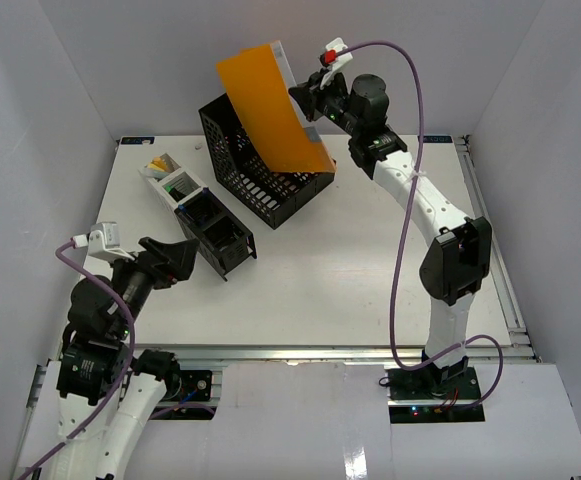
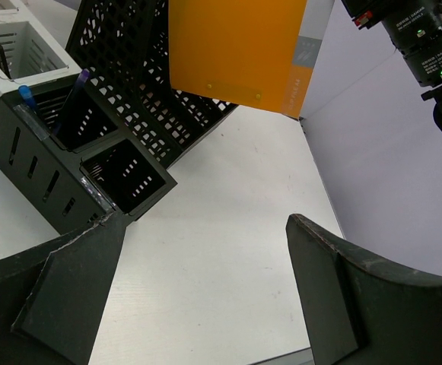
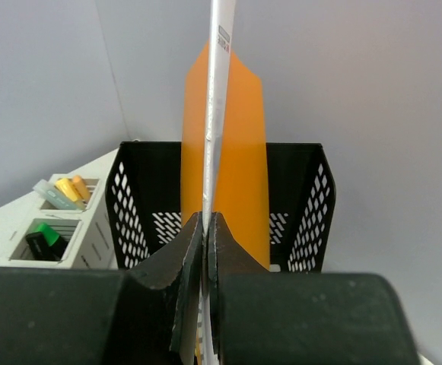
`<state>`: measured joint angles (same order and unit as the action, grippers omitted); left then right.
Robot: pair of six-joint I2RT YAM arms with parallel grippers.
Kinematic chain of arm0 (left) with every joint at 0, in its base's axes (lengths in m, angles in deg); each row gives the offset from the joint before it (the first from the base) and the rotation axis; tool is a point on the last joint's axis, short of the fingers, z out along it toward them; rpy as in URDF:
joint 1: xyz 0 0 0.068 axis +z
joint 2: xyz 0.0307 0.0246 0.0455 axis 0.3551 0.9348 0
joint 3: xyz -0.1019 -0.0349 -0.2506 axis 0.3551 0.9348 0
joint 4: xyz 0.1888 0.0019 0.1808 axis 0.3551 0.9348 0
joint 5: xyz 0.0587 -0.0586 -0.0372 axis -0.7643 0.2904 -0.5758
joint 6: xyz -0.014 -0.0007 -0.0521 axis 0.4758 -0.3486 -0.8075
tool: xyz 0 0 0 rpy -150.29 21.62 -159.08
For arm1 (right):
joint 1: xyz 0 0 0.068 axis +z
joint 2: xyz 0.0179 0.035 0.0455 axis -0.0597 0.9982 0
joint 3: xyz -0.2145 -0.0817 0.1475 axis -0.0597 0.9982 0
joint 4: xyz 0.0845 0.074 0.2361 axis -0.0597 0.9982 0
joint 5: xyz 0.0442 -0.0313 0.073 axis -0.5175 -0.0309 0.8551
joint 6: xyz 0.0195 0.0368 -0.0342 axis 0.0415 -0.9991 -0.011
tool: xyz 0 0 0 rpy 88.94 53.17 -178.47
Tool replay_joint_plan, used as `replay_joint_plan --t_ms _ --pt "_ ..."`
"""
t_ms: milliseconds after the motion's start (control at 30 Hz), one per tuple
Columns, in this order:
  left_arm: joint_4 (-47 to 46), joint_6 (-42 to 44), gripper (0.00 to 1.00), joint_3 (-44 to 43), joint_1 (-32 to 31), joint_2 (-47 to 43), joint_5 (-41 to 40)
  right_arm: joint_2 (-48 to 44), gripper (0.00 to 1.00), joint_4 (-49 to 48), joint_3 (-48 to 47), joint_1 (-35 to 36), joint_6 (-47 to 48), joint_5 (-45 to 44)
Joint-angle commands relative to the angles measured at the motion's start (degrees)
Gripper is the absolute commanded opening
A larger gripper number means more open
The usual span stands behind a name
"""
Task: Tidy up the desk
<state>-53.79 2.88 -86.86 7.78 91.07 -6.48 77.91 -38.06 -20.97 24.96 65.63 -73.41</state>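
- Right claw (image 1: 302,95) was clamped shut on the thin white edge of an orange folder (image 1: 270,105), its two fingers (image 3: 182,258) pressed flat against either side of that edge.
- That folder hung tilted in the air, with its lower end dipping into the open top of a black mesh file rack (image 1: 260,180). Whether it touched the rack's floor could not be told.
- Beneath the folder, the rack stood on the far part of the tabletop (image 1: 360,270), left of the middle and turned at an angle to its edges.
- Just beside the rack, on its left, lay a long desk organiser running diagonally, with white compartments (image 1: 168,180) at the far end and black compartments (image 1: 215,232) at the near end.
- In the white compartments sat a green marker (image 3: 46,237) and some yellow pieces (image 3: 72,187); a blue-capped pen (image 2: 27,95) stood in one black compartment.
- Left claw (image 1: 175,260) was spread wide and held nothing. It hung above the near left part of the tabletop, close to the organiser's black end and pointing toward it.
- White walls closed in the tabletop on the left, right and far sides.
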Motion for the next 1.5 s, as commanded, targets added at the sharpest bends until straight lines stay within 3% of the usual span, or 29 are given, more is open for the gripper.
replay_joint_plan --t_ms 0,300,1000,1100,1267,1467 --pt "0.5 -0.9 0.98 1.1 0.0 -0.6 -0.5 -2.6 0.08 -4.6 1.5 -0.4 -3.0 2.5" --pt "0.5 -1.2 0.98 1.9 0.0 -1.3 0.1 -7.2 0.08 -1.9 -4.4 -0.8 -0.8 2.7" --pt "-1.9 -3.2 0.98 4.2 0.0 -3.5 2.4 -10.6 0.08 -1.8 -3.8 -0.4 -11.7 9.2" --pt "-9.3 -4.5 0.98 5.8 0.0 1.1 6.0 -11.1 0.08 -2.1 -3.0 -0.5 -11.9 12.6" --pt "-30.5 -5.0 0.98 7.8 0.0 12.5 14.3 -14.9 0.08 -3.8 1.9 -1.6 -14.0 20.6" --pt "-47.8 6.9 0.98 1.7 0.1 28.6 24.2 -24.4 0.08 -5.1 11.4 -5.2 -16.7 28.1"
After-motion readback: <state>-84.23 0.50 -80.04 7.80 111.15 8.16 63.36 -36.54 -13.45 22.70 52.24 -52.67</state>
